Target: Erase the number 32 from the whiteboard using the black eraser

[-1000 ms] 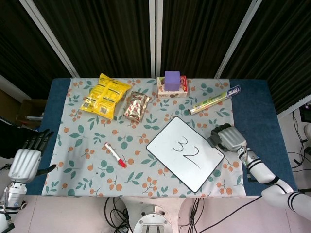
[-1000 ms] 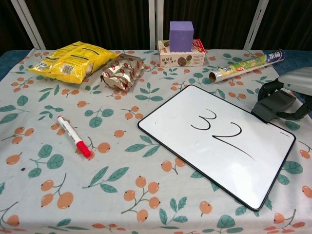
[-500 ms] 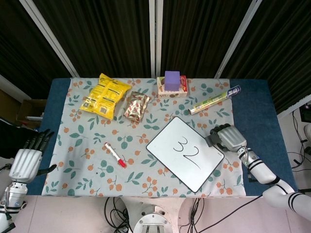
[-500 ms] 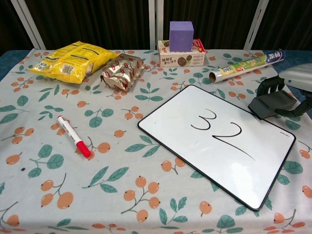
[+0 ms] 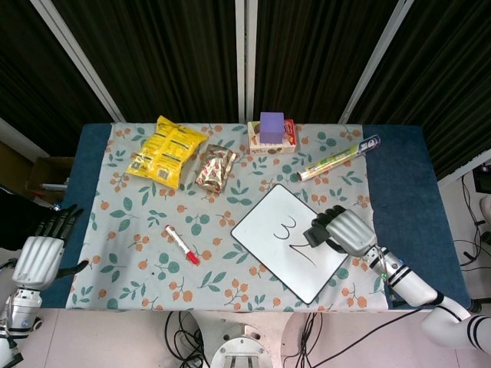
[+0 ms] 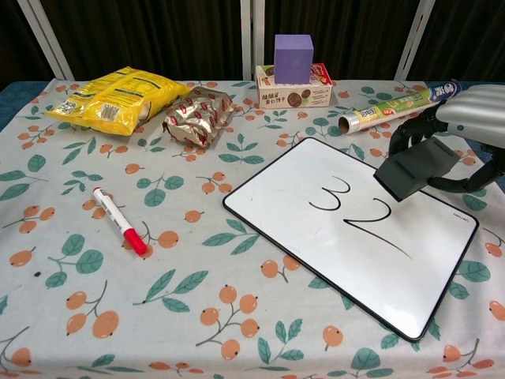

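We grip the black eraser (image 6: 415,169) in our right hand (image 5: 343,229) above the whiteboard (image 6: 300,237); next we likely press onto the 32 (image 6: 347,207); left hand (image 5: 38,257) empty, fingers spread

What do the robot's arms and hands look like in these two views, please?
Both hands, left hand and right hand, have silver-grey backs and black fingers. The right arm is glossy white with black bands near the elbow and small coloured fittings at the wrist. Only the left arm's hand, white wrist and a bit of forearm show.
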